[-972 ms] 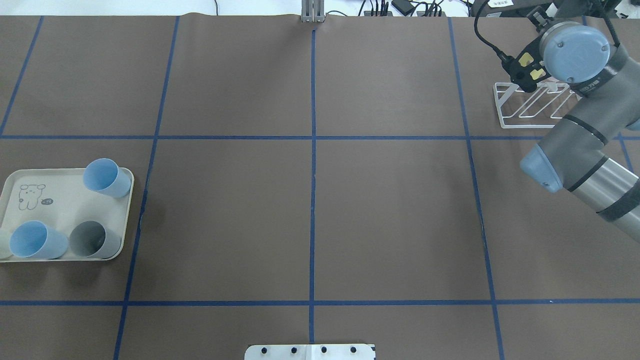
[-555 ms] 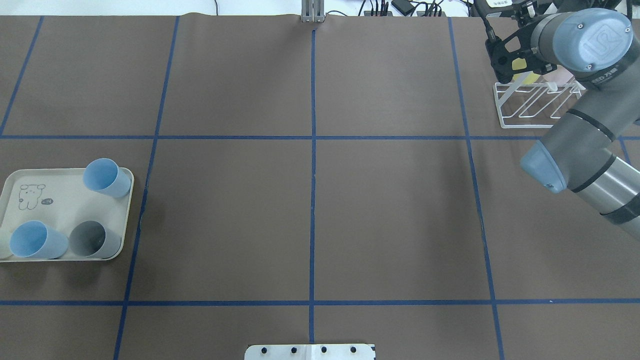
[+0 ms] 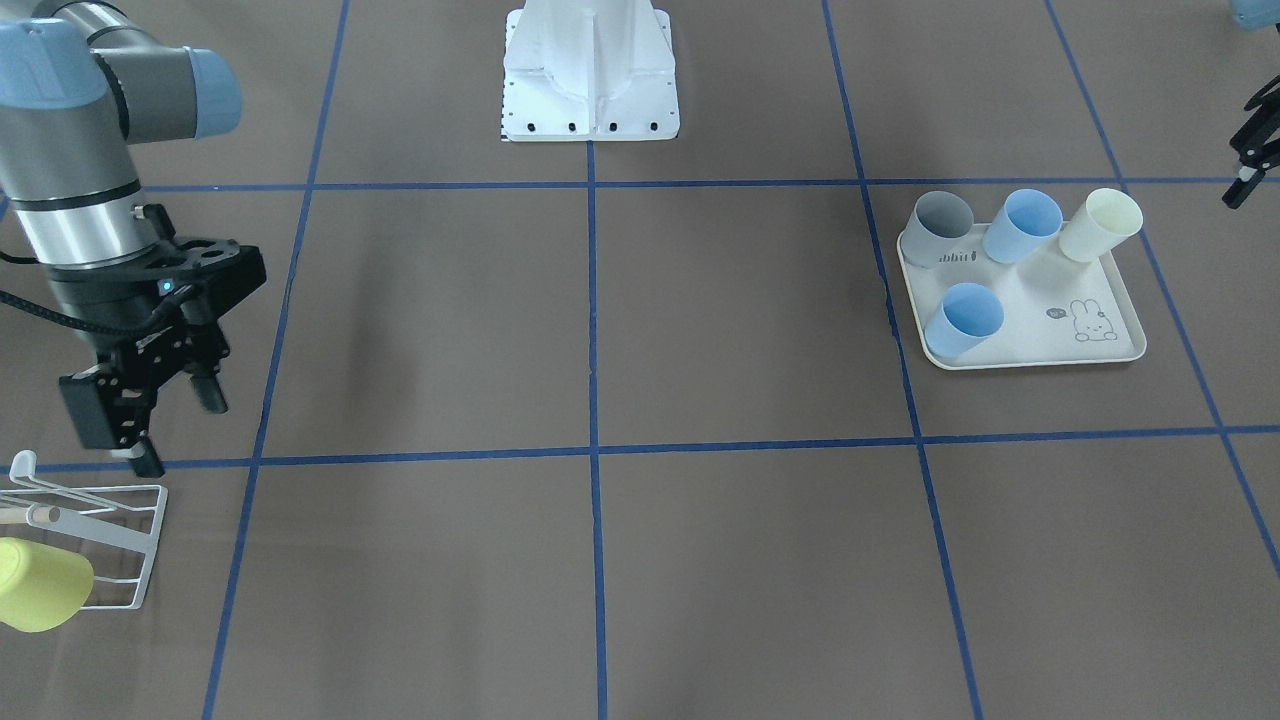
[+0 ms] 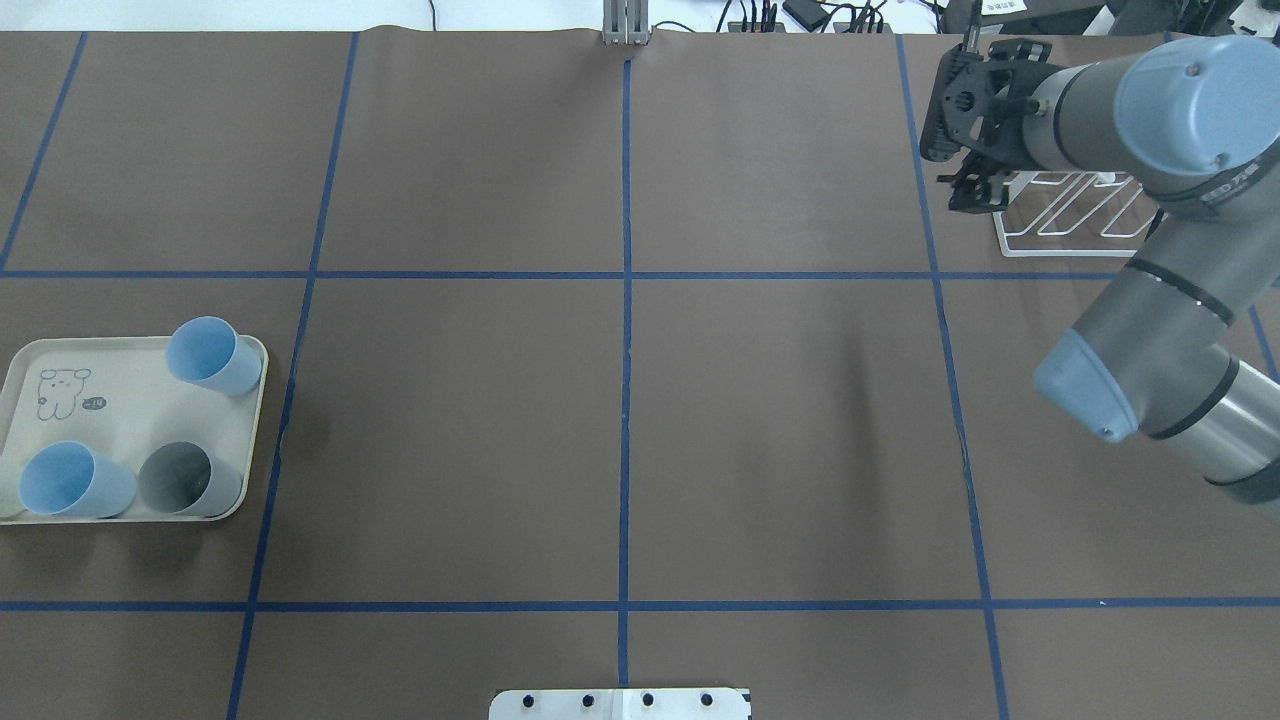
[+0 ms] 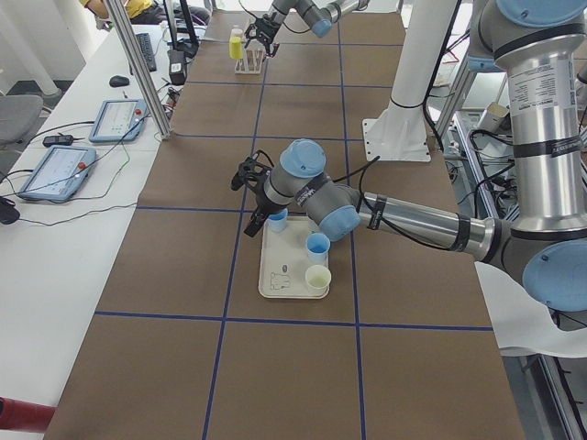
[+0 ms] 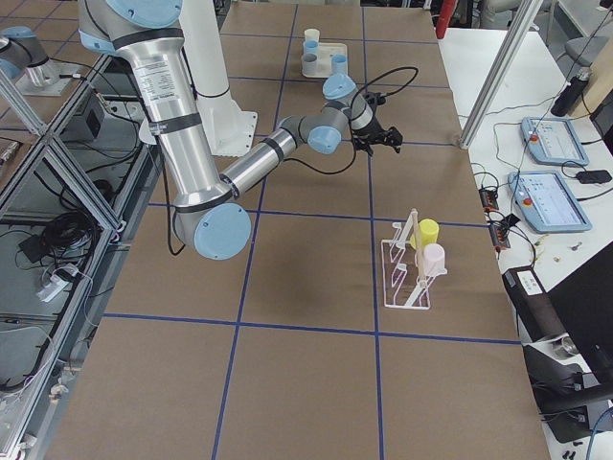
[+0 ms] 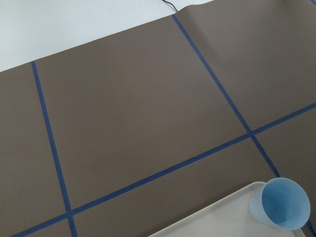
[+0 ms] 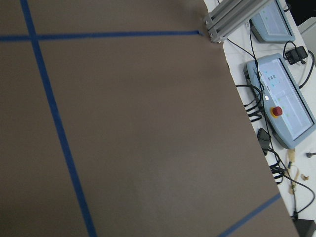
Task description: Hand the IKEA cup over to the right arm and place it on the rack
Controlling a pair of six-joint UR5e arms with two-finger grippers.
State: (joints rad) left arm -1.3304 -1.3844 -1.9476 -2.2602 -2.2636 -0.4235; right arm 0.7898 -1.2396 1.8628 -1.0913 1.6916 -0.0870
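My right gripper point(image 3: 178, 425) hangs above the worktop point(image 4: 780, 400) with its 2 fingers point(image 3: 210, 393) spread wide and nothing between them. It is near the rack point(image 3: 110, 540), on the side that faces the middle of the worktop, and it touches neither the wires nor the cups. My right arm point(image 4: 1150, 300) comes in from the worktop's right edge and bends over the rack, so from overhead it hides what hangs there.

The rack stands near the far right corner of the worktop. The yellow cup point(image 3: 35, 585) is on it, lying sideways on a prong. A pink cup point(image 6: 433, 259) sits just beside it on the same rack, nearer the worktop's right edge.

My left gripper point(image 5: 252, 197) is raised in the air near the cream tray point(image 3: 1040, 300), which lies close to the worktop's left edge. Its fingers are spread wide. It touches none of the cups. The tray carries 4 cups: 1 grey cup point(image 3: 945, 225), 2 blue cups point(image 3: 1022, 225) and 1 cream cup point(image 3: 1100, 225). My left wrist camera looks down on 1 corner of the tray and 1 of the blue cups.
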